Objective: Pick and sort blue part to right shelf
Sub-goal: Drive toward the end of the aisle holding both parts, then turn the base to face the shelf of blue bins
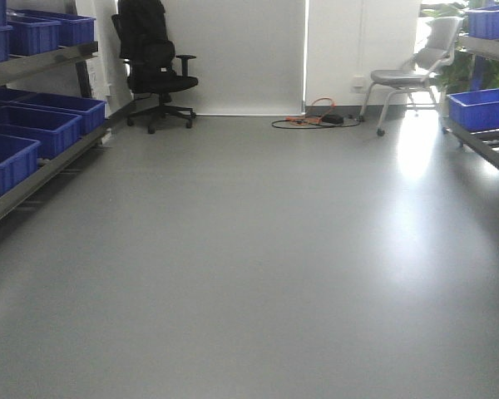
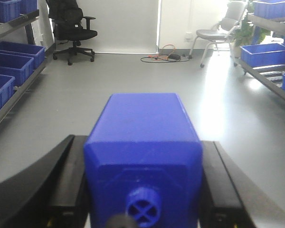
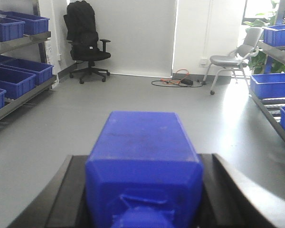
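My right fingers [image 3: 76, 199] squeeze the blue part [image 3: 143, 156], with its fat cap toward me. My left fingers [image 2: 71, 190] squeeze another blue block [image 2: 142, 133] that has a tiny knob. Far off, across the gray floor [image 3: 133, 95], stand a black chair [image 3: 88, 35] and blue bins [image 3: 271, 85].

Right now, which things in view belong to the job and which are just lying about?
Job: deep-blue bottle-shaped plastic block with wide cap in right gripper; blue plastic block with small round knob in left gripper; metal right shelf.
Lying about: black office chair; grey chair; floor cables.
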Motion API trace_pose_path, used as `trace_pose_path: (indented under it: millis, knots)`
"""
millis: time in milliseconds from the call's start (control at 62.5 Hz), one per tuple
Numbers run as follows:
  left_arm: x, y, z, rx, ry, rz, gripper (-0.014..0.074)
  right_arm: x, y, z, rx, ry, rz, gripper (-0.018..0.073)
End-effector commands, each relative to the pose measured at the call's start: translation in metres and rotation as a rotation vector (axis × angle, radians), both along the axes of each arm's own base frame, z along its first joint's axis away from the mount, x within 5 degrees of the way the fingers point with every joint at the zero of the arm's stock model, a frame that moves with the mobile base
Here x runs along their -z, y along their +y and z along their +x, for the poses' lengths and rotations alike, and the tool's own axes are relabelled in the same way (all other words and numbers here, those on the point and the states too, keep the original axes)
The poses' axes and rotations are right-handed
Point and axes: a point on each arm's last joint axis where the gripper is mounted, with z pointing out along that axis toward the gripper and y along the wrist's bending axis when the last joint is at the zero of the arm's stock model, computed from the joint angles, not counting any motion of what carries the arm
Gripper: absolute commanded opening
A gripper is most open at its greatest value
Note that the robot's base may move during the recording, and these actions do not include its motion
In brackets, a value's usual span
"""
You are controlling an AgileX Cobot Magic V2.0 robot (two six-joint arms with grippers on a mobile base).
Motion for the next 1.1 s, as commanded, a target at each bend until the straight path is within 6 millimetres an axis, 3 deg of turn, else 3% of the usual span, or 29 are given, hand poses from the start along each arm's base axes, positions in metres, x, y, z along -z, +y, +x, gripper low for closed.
trace_pose_path:
  millis: [0, 1087]
  knots:
    - [-0.0165, 0.0009, -0.0006, -0.009, -0.101, -0.018, 0.0332, -0.0170, -0.0003, -0.0016, 0.006, -0.116, -0.008, 0.0428]
    - [-0.0165, 0.0009, -0.0006, -0.009, -0.101, -0.018, 0.0332, -0.0170, -0.0003, -0.0016, 0.006, -0.116, -0.008, 0.0428]
